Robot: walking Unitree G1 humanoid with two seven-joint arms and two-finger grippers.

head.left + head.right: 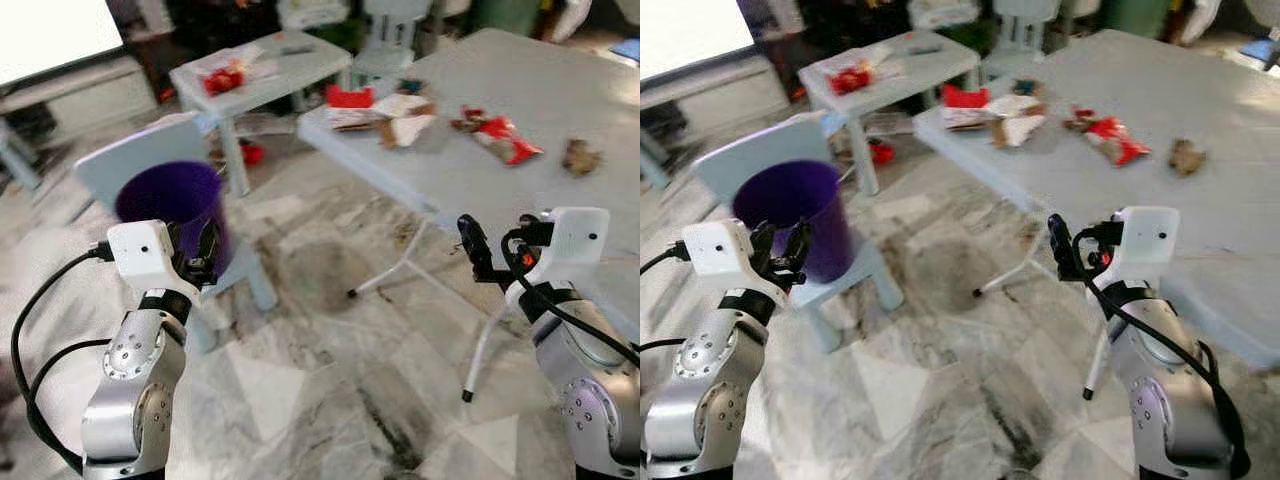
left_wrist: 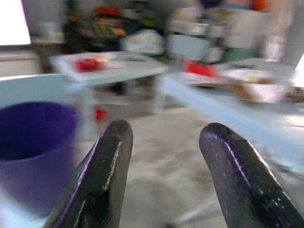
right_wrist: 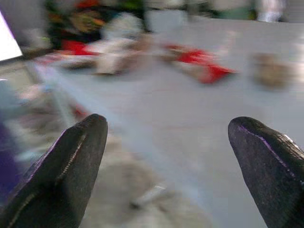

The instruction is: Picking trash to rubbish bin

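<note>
The right gripper [image 3: 171, 175] is spread wide and empty, held in the air off the near edge of the grey surface [image 1: 540, 110] and pointing across it. The left gripper [image 2: 164, 180] is spread too, holding nothing, raised just beside the purple bin [image 1: 175, 205] that stands on a pale blue chair [image 1: 135, 155].

Out on the surface lies the trash: a red wrapper [image 1: 505, 135] nearest the right gripper's line, a brown crumpled scrap [image 1: 580, 155] further right, and a heap of white and red packets [image 1: 385, 112] toward the far left corner. More red litter sits on a small table [image 1: 260, 65] behind.

This looks like the approach step, with nothing picked yet. The next move probably calls for stepping closer, then reaching the right gripper over the edge and down onto the red wrapper, since everything lies well apart from both grippers.
</note>
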